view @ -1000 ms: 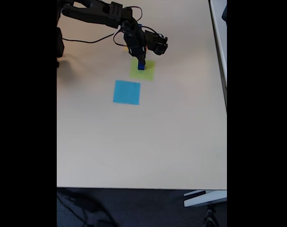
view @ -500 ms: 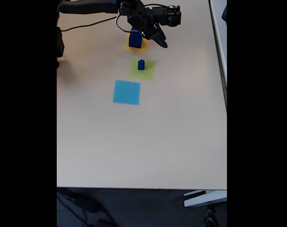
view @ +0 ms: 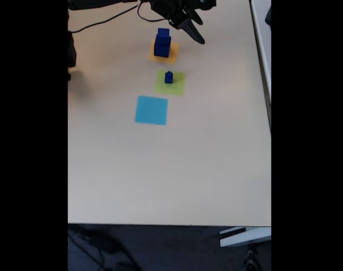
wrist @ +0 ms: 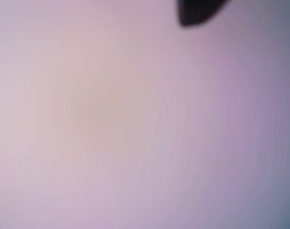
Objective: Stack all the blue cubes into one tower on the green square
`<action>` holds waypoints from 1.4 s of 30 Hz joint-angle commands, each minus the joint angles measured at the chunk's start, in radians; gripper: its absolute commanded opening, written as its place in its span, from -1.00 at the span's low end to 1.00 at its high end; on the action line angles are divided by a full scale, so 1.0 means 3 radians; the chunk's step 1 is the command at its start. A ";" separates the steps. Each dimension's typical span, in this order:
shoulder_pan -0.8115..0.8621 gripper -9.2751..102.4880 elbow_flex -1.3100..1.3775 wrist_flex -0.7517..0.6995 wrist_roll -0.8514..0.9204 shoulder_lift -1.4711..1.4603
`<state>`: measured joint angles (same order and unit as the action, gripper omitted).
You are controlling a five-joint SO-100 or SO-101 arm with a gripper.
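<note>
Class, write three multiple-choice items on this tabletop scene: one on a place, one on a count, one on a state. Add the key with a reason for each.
1. Where does the small blue cube stand?
A. on the green square
B. on the light-blue square
C. on bare table

2. How many coloured paper squares lie on the table?
A. two
B. three
C. five

3. In the fixed view, what is the gripper doing?
A. clamping the cube stack
B. pressing on the light-blue square
C. hanging free, up and right of the stack

Key:
1 A: the cube sits inside the lime sheet's edges.
2 B: an orange square, a green one and a light-blue one lie in a row.
3 C: nothing sits between its fingers, and the stack on the orange square stands apart from it.
</note>
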<state>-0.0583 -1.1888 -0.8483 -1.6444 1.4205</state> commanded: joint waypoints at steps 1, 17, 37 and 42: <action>-0.0261 -0.05 0.0000 -0.0138 -0.0537 0.0358; -0.0915 -0.02 -0.0455 -0.0097 -0.1636 0.0215; -0.0823 -0.01 -0.0895 -0.0194 -0.1181 0.0368; -0.0854 -0.03 -0.1069 -0.0194 -0.1171 0.0404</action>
<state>-0.3053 -1.5002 -0.9050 -2.0080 1.4419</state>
